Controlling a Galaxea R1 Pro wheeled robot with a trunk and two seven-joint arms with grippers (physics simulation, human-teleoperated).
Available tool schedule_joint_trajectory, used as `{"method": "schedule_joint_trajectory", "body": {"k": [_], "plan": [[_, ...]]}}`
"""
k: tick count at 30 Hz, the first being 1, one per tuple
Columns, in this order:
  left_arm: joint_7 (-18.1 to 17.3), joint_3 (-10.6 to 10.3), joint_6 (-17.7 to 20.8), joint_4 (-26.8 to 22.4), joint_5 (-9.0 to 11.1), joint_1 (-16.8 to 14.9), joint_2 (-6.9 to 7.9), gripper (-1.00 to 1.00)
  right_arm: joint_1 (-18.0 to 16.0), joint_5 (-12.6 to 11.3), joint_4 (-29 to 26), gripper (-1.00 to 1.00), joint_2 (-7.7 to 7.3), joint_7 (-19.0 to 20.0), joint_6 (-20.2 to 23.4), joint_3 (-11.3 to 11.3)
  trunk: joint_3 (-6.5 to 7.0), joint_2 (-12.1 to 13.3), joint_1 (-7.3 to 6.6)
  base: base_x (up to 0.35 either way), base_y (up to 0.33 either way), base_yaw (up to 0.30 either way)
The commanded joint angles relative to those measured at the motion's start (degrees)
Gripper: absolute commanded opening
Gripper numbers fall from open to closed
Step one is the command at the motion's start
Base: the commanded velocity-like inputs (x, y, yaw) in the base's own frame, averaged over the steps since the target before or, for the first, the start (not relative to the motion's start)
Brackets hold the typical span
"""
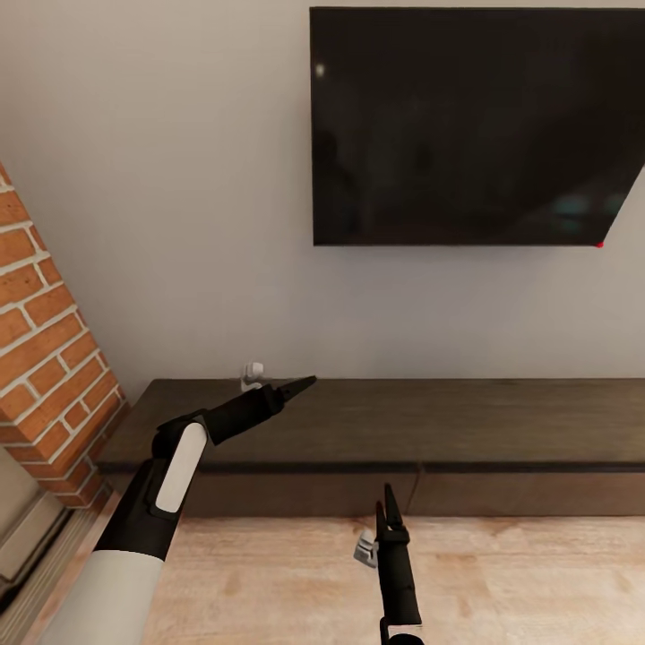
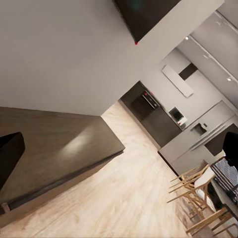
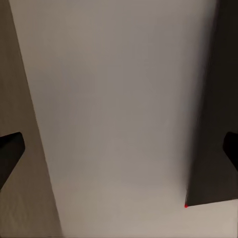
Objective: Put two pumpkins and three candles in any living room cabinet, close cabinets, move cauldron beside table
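The long, low dark-brown cabinet (image 1: 466, 421) runs along the pale wall (image 1: 179, 179) under a wall-mounted black television (image 1: 475, 125); its flat front panels are shut, a thin vertical seam showing between two of them. Its left end stops just short of a red brick column (image 1: 45, 349). In front lies a bare stretch of light wooden floor (image 1: 269, 582) — open room on the robot's side.

The left gripper (image 1: 300, 386) hangs over the cabinet top near its left end, fingers standing wide apart. The right gripper (image 1: 389, 502) points up over the floor just before the cabinet's front edge; in the right wrist view its two dark fingertips (image 3: 10, 153) stand wide apart, holding nothing. No writing is legible — only a small red light at the television's lower corner.
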Motion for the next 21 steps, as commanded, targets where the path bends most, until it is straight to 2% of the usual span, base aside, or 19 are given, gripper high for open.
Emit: {"method": "schedule_joint_trajectory", "body": {"k": [1,7,18,21], "plan": [[0.0,0.0,0.0,0.0,0.0,0.0,0.01,1.0,0.0,0.0,0.01,1.0,-0.01,0.38,0.0,0.0,0.0,0.0,0.0,0.165,0.0,0.0],[0.0,-0.06,-0.01,0.0,0.0,0.0,0.01,1.0,0.0,-0.05,0.2,1.0,-0.06,2.02,0.05,0.0,0.0,0.0,0.0,0.052,0.0,0.0],[0.01,-0.08,0.15,-0.02,0.0,0.0,-0.02,1.0,0.0,0.09,0.54,1.0,-0.07,2.04,0.06,0.16,0.0,0.0,0.0,0.003,0.0,0.0],[0.06,-0.03,0.23,0.15,0.05,0.0,-0.08,1.0,0.0,0.09,0.54,1.0,-0.07,2.04,0.06,0.17,-0.54,-1.2,0.66,0.0,0.0,0.0]]}}
